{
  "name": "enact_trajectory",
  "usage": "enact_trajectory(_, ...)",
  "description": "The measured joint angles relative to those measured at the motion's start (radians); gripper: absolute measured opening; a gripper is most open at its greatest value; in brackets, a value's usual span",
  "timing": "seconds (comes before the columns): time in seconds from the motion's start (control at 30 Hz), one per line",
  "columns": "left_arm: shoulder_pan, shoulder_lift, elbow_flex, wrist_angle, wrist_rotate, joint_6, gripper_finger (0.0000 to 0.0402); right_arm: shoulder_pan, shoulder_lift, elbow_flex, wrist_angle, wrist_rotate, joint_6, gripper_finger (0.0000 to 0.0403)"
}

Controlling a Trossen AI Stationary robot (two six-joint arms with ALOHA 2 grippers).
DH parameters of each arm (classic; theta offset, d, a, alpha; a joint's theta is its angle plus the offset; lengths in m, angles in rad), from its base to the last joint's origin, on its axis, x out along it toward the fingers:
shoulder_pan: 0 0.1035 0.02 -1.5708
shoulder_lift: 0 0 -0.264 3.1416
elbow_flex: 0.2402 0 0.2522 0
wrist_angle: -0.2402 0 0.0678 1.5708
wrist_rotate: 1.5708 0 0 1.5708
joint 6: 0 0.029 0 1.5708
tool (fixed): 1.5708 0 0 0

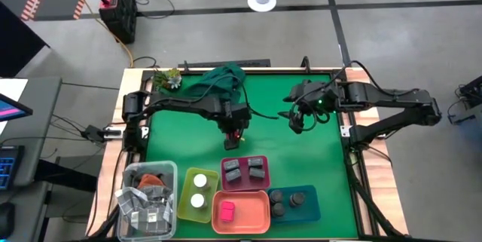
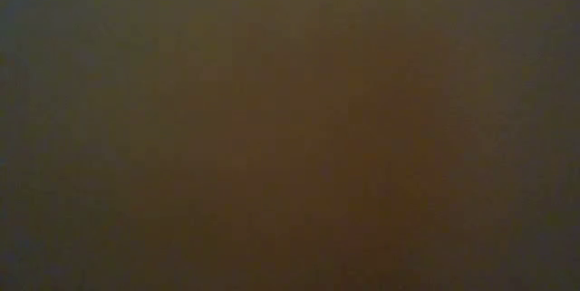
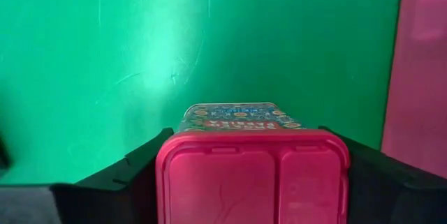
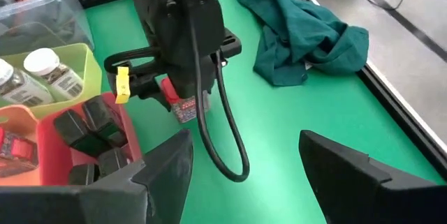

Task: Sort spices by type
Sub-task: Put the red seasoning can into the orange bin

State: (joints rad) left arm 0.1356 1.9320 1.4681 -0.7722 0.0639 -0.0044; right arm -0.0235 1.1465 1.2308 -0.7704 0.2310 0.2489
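Observation:
My left gripper (image 1: 233, 136) hangs over the middle of the green mat, just behind the trays, shut on a bright pink block (image 3: 251, 175) with a printed label. My right gripper (image 4: 244, 168) is open over the mat's right half (image 1: 295, 117) and touches nothing. Two white-lidded jars (image 1: 198, 193) stand in the yellow tray. Dark grey boxes (image 1: 245, 171) lie in the pink tray, another pink block (image 1: 226, 212) in the orange tray, and dark round jars (image 1: 286, 200) in the blue tray. The low view is dark. My left gripper pinches the pink block between its two fingers (image 3: 133, 175) at the lid end (image 3: 209, 161), on two opposite sides. The fingers come from above, pointing down. The block hangs upright below them (image 4: 180, 105), close over the mat; whether its lower end touches, I cannot tell.
A dark green cloth (image 1: 222, 80) lies crumpled at the mat's far edge, beside a small plant (image 1: 169, 80). A clear bin (image 1: 147, 197) of packets stands at the near left corner. The pink tray's edge (image 3: 419, 77) is close beside the held block. Open mat lies between the arms.

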Motion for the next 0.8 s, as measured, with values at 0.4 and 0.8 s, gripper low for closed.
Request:
enact_trajectory(0.4, 0.03, -0.093, 0.103, -0.14, -0.003, -0.046, 0.0294, -0.066, 0.0, 0.003, -0.026, -0.048, -0.066, 0.0286)
enact_trajectory(0.8, -0.115, -0.195, 0.272, -0.16, -0.026, -0.279, 0.0294, -0.251, -0.009, 0.034, -0.178, -0.085, -0.212, 0.0286)
